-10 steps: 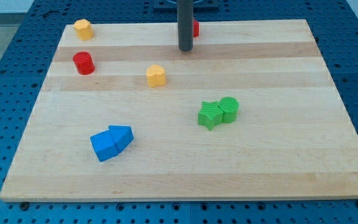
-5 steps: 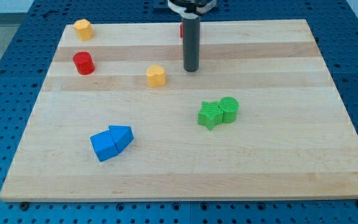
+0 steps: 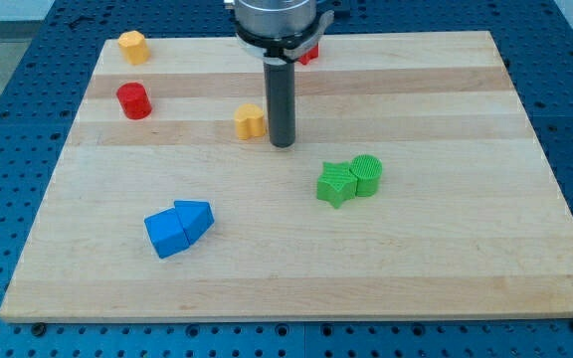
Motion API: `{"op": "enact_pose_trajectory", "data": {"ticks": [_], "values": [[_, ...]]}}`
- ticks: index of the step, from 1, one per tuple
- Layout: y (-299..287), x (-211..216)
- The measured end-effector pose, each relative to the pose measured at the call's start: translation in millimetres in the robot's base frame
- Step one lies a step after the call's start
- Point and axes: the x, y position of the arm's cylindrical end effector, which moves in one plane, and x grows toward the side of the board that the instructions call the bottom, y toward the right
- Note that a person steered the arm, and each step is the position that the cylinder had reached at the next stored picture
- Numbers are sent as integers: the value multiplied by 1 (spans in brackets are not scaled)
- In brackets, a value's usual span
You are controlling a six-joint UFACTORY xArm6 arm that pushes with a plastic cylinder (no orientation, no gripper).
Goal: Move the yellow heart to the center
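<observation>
The yellow heart [image 3: 249, 121] sits on the wooden board [image 3: 446, 239], left of the middle and toward the view's top. My tip [image 3: 282, 143] stands just to the heart's right and slightly below it, very close to its side; I cannot tell whether they touch. The dark rod rises from the tip to the arm's grey flange at the view's top.
A second yellow block [image 3: 132, 47] lies at the top left. A red cylinder [image 3: 133, 100] lies below it. Another red block [image 3: 310, 50] shows partly behind the flange. A green star [image 3: 336, 183] touches a green cylinder [image 3: 366, 175]. Two blue blocks [image 3: 178, 228] lie at lower left.
My tip has moved down the view and to the left, from near the board's top edge to right beside the yellow heart. No block has moved.
</observation>
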Motion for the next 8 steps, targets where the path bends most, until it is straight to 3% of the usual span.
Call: {"op": "enact_pose_trajectory", "data": {"ticks": [1,3,6,8], "values": [[-34,1],[-42,1],[-120,-6],[-59,-30]]}}
